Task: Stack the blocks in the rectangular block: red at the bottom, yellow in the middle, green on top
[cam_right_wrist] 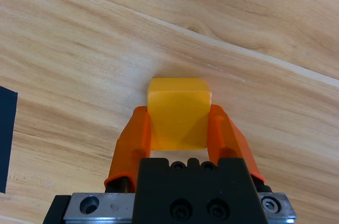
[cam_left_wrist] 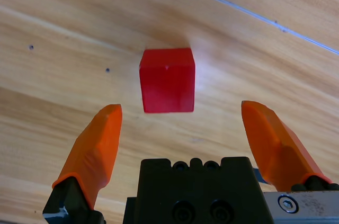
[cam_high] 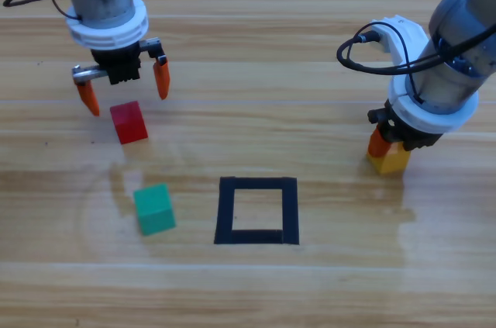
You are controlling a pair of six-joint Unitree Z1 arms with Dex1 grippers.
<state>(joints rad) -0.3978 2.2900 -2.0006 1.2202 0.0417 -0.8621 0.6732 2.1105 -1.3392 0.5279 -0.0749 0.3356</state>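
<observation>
The red cube (cam_high: pixel 129 122) (cam_left_wrist: pixel 167 80) lies on the table at the left, just in front of my left gripper (cam_high: pixel 124 90) (cam_left_wrist: pixel 183 139), whose jaws are open and spread wider than the cube. The teal-green cube (cam_high: pixel 154 208) rests below it, left of the black tape rectangle (cam_high: pixel 257 210), whose centre holds nothing. At the right, my right gripper (cam_high: pixel 391 144) (cam_right_wrist: pixel 179 128) is shut on the yellow cube (cam_high: pixel 390 159) (cam_right_wrist: pixel 178 113), low over the table, to the right of the rectangle.
A black cable (cam_high: pixel 372 56) loops off the right arm. A corner of the black tape (cam_right_wrist: pixel 6 128) shows at the left edge of the right wrist view. Bare wooden table (cam_high: pixel 325 281) lies around the rectangle.
</observation>
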